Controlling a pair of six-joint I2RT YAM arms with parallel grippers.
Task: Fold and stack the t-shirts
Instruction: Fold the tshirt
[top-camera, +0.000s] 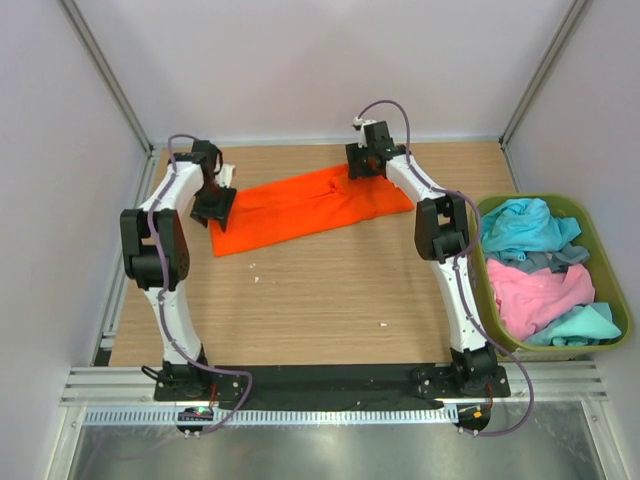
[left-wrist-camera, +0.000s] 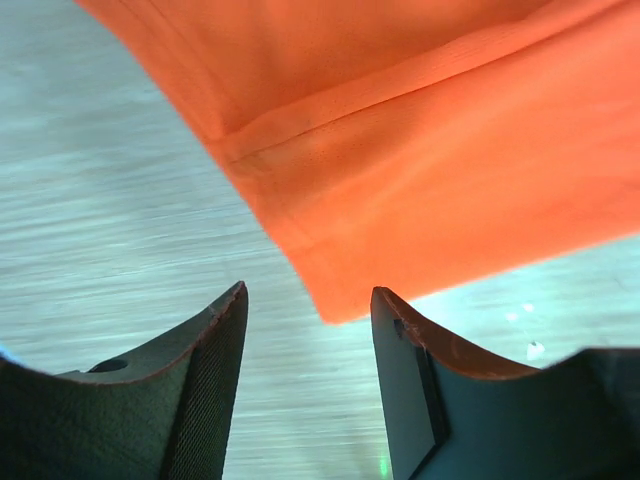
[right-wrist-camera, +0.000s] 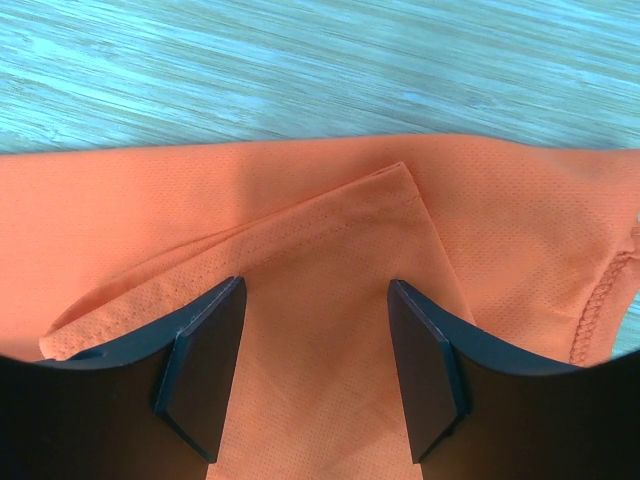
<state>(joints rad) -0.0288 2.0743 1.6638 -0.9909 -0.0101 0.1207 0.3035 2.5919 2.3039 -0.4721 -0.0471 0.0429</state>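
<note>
The orange t-shirt (top-camera: 310, 205) is laid flat as a long, slanted strip on the far part of the tabletop (top-camera: 330, 300), between the 2 arms. The left tool (top-camera: 214, 205) is placed at the shirt's left end. In the left wrist view its 2 fingers are spread apart, and a corner of the orange cloth is seen just ahead of the gap, not pinched. The right tool (top-camera: 362, 163) is held over the shirt's far right part, also released, with a hemmed fold of cloth seen between its fingers. Whether the tips touch the cloth cannot be told. At the right edge of the tabletop, a turquoise t-shirt (top-camera: 520, 225), a pink t-shirt (top-camera: 535, 295) and a grey t-shirt (top-camera: 562, 258) are heaped in the olive-green bin (top-camera: 545, 198).
</note>
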